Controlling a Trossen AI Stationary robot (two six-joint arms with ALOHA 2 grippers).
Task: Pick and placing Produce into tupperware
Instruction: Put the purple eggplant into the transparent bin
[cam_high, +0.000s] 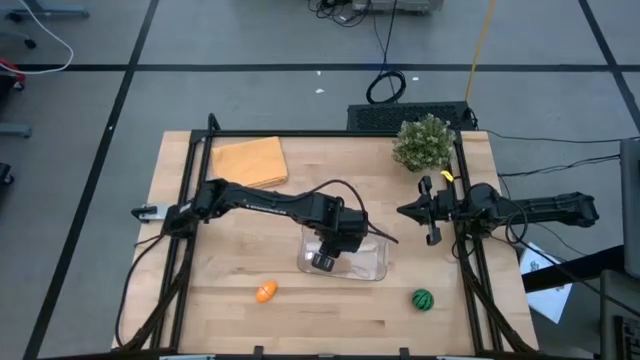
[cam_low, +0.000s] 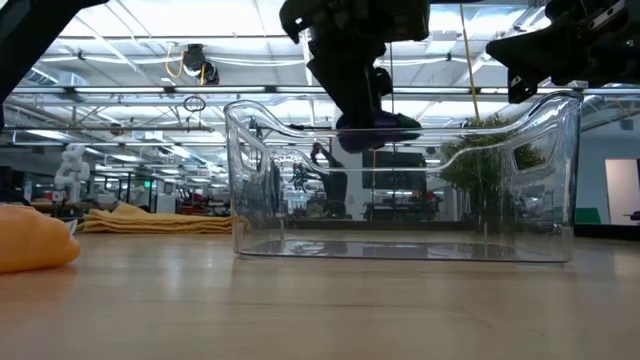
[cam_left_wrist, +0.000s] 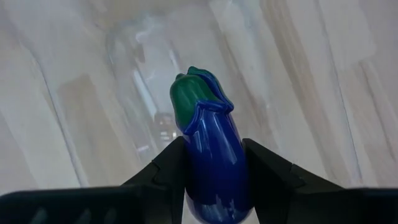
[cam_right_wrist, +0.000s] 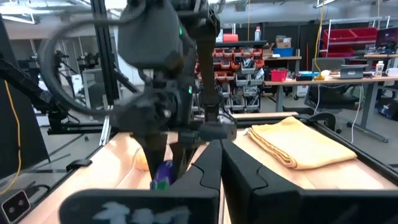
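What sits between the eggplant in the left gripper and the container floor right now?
Nothing: the low view shows empty air between the eggplant and the container floor.

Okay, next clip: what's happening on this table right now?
The left gripper is shut on the purple eggplant toy, holding it above the clear tupperware, not yet released. The orange piece and the green striped piece lie on the table outside the container. The right gripper waits at the right edge, fingers closed and empty.
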